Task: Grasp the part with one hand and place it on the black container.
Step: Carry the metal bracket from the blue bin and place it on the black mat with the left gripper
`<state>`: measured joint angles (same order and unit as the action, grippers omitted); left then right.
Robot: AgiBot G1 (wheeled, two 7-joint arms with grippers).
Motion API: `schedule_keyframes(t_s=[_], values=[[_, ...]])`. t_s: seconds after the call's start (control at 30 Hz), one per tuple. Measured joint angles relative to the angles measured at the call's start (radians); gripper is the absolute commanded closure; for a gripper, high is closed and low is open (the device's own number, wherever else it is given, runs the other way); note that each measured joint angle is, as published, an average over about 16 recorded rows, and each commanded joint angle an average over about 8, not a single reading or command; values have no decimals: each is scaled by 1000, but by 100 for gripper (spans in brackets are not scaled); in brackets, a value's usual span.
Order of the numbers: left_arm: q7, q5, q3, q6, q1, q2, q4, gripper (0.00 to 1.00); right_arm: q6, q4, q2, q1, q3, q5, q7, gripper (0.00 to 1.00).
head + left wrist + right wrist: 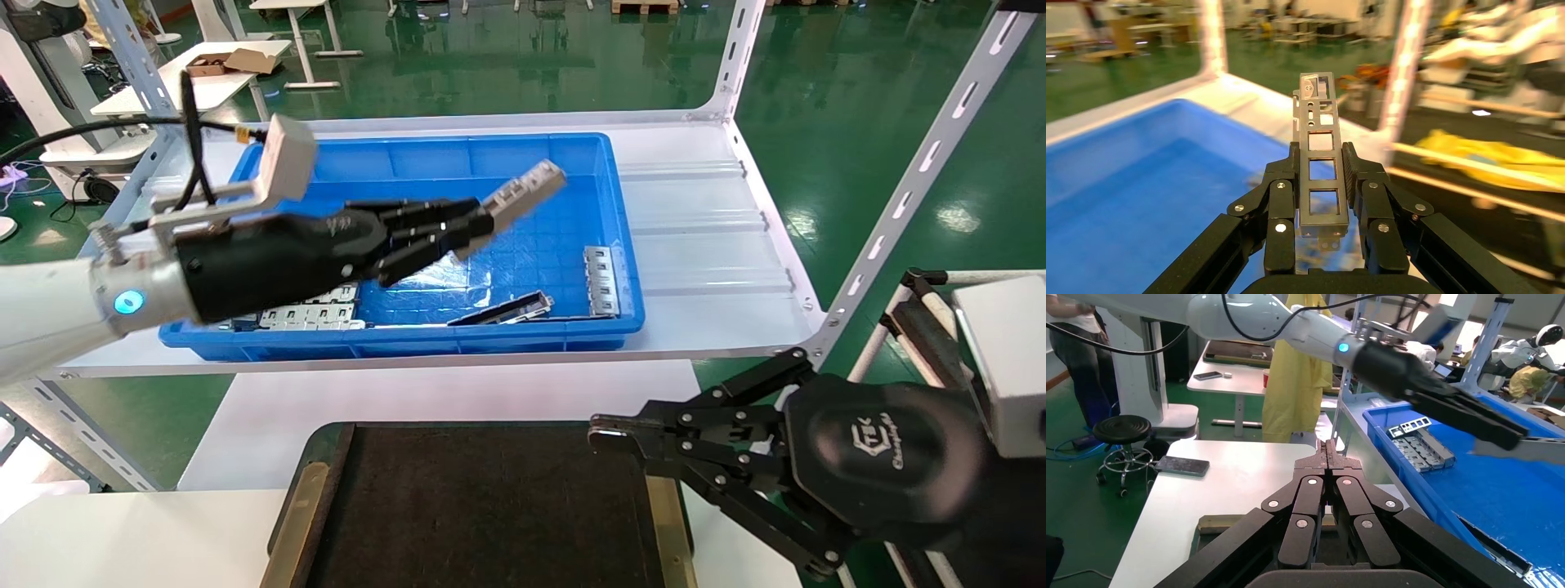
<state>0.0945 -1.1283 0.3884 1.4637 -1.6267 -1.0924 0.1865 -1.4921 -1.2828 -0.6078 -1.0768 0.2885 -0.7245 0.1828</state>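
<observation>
My left gripper (pixel 482 224) is clamped on the part (pixel 527 192), holding it in the air above the blue bin (pixel 409 339). So the grasp is made; carrying comes next. I judge I must swing toward the black container (pixel 490 506), nearer me than the bin. My right gripper (pixel 609 437), fingers pressed together, idles at that container's corner.

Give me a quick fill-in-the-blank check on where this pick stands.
1. The left gripper is shut on the ____.
2. The part hangs above the ____ bin.
3. The black container holds ____ parts so far.
4. The right gripper, parked by the container, is ____.

Missing words: part; blue; no; shut
</observation>
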Motion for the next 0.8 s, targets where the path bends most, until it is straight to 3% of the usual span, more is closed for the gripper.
schedule_keyframes(t_s=[0.2,0.37,0.57,0.8], values=[[-81,54,9,100,122,63,194,100,0,0,0,0,0,0,0,100],[-167,106,24,104,269,126,413,100,0,0,0,0,1,0,0,100],[-272,143,38,17,467,204,672,100,0,0,0,0,1,1,-1,100],[-379,117,40,-192,674,258,873,100,1,0,1,0,2,1,-1,100]])
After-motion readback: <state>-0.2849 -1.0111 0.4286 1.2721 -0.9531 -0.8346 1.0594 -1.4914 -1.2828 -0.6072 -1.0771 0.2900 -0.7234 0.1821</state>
